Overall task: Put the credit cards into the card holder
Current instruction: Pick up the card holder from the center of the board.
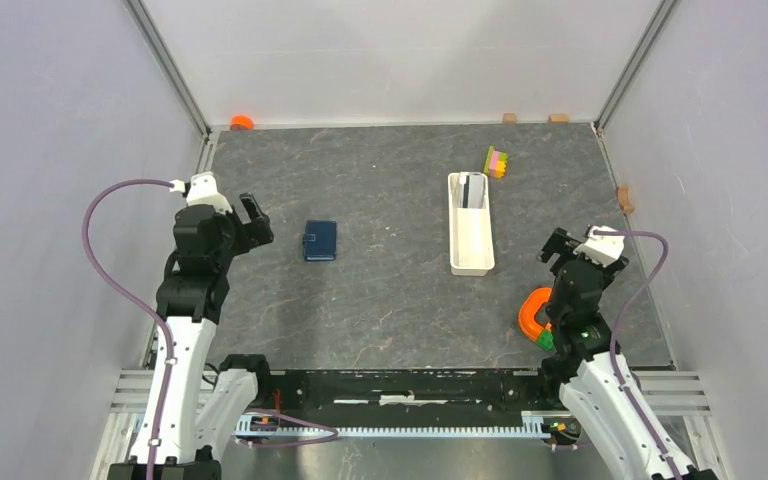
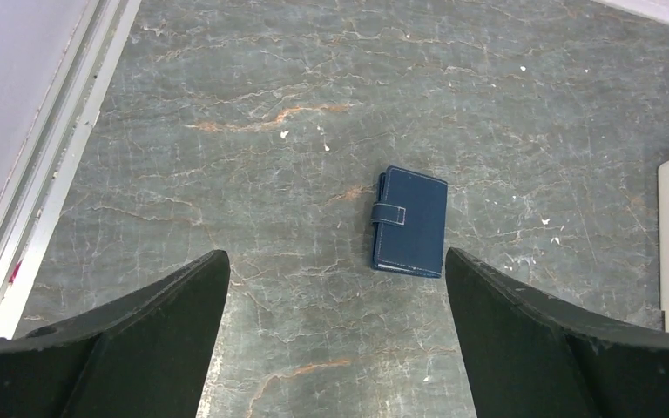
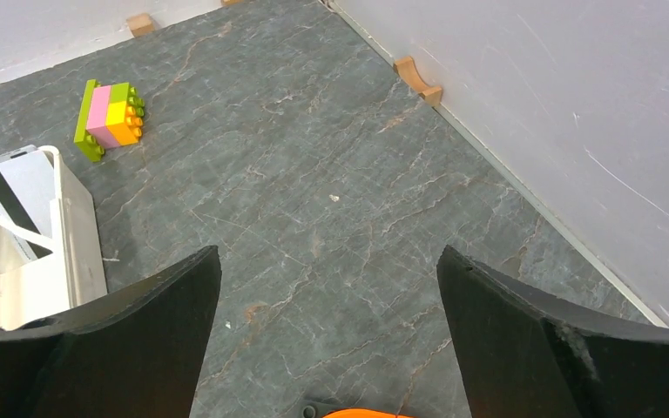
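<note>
While the left pincer (image 1: 257,222) and right pincer (image 1: 557,247) hang released and empty above the bench (image 1: 390,300), the white tray (image 1: 471,268) lies toward 3 o'clock, the card holder (image 1: 320,240) lies closed and flat toward 9 o'clock, and the credit cards (image 1: 474,190) lean in the tray's 12 o'clock end. Best, I judge, to unclasp the card holder first so its pockets show.

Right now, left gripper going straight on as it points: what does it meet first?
Likely the closed card holder, just right of centre ahead of the left gripper; depth is unclear, so maybe bare table first.
</note>
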Robot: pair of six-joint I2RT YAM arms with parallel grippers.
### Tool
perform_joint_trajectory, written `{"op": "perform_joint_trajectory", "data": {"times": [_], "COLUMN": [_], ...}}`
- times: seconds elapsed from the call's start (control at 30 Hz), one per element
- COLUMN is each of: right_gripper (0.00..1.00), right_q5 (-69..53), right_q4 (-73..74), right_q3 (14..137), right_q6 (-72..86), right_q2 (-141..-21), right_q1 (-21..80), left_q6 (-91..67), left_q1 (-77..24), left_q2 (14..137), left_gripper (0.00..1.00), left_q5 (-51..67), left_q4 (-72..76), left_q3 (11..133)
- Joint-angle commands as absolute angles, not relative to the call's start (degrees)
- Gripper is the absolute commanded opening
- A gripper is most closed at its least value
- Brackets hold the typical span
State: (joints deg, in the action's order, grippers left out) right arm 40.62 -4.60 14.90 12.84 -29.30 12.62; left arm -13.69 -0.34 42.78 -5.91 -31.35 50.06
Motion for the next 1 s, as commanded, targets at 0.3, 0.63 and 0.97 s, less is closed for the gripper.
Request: {"op": "perform_joint_trajectory", "data": {"times": [0.3,0.63,0.97], "right_gripper": [0.98,0.98,0.98], "right_q5": [40.5,35.8,33.2], "right_q4": [-4.3,-4.3,-4.6], "right_q3": [17.3,17.1,17.0], "right_q6": [14.3,14.5,14.5], "right_q2": [-28.7,-29.3,-30.3], "right_q1": [12.6,12.6,12.7], "left_q6": [-12.4,-13.2,-12.5], "left_q1": [-0.5,-6.8,-13.8], "left_q2": [55.1,77.6,97.1], "left_gripper": [1.0,1.0,1.0], "left_q5": [-6.7,5.5,0.4], "left_q4": [-34.7,-34.1,-36.7], "left_q3": [51.0,55.2,66.4]}}
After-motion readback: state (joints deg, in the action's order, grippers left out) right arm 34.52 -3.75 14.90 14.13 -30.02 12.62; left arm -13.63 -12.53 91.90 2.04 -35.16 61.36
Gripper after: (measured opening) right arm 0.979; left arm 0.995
